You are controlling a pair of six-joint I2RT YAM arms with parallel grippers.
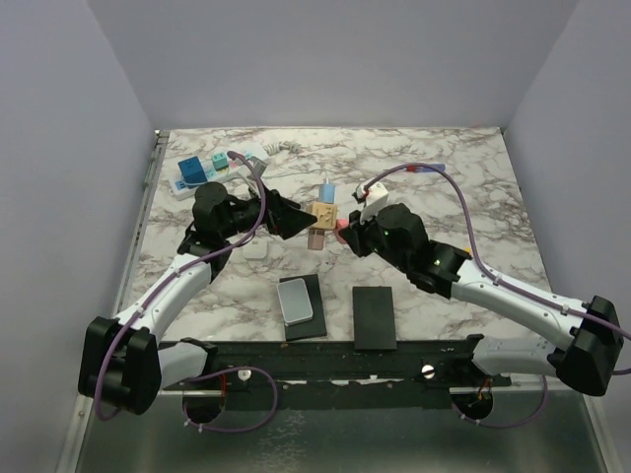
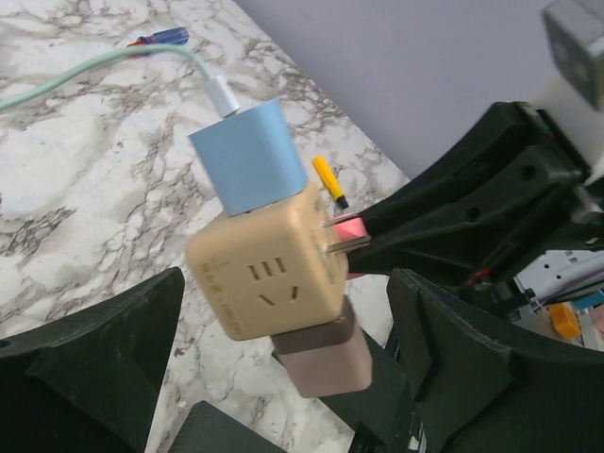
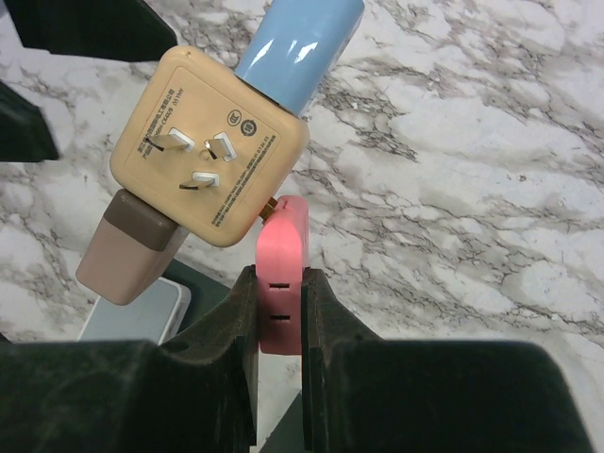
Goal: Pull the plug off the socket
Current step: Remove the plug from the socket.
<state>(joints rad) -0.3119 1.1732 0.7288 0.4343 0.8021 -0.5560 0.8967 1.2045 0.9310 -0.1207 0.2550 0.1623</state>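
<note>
Plug [image 3: 281, 274], rigid, light, probably slick, is pinched by its flat faces, lower centre, in the closed right gripper [image 3: 280, 293]; left gripper [image 2: 283, 302] is spread empty around the cube [image 2: 269, 269].

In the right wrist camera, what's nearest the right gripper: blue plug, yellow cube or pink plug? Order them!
1. pink plug, pinched in the right gripper.
2. yellow cube, just above it, leftward.
3. blue plug, at the top, past the cube.

tan cube socket [image 1: 322, 214] tilted at mid-table, prongs bare, carrying blue plug [image 2: 250, 156], brown plug [image 2: 326, 359], pink plug [image 3: 281, 274].
</note>
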